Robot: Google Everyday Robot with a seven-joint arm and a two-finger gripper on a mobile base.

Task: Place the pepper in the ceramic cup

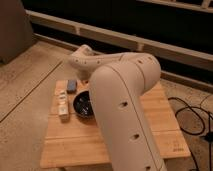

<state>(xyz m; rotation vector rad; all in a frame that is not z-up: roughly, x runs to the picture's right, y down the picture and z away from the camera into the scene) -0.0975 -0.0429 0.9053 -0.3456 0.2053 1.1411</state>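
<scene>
My big white arm [125,100] fills the middle of the camera view and reaches over the wooden table [75,145]. The gripper is hidden behind the arm; it is shut, and whether it holds anything does not show. The pepper is out of view. A round dark vessel [81,105], the only cup-like thing here, sits on the table's left half, partly covered by the arm.
A small flat blue-grey block [71,86] lies near the table's far left corner. A pale oblong object [62,104] lies left of the dark vessel. Black cables [192,112] run on the floor to the right. A dark wall with a ledge stands behind.
</scene>
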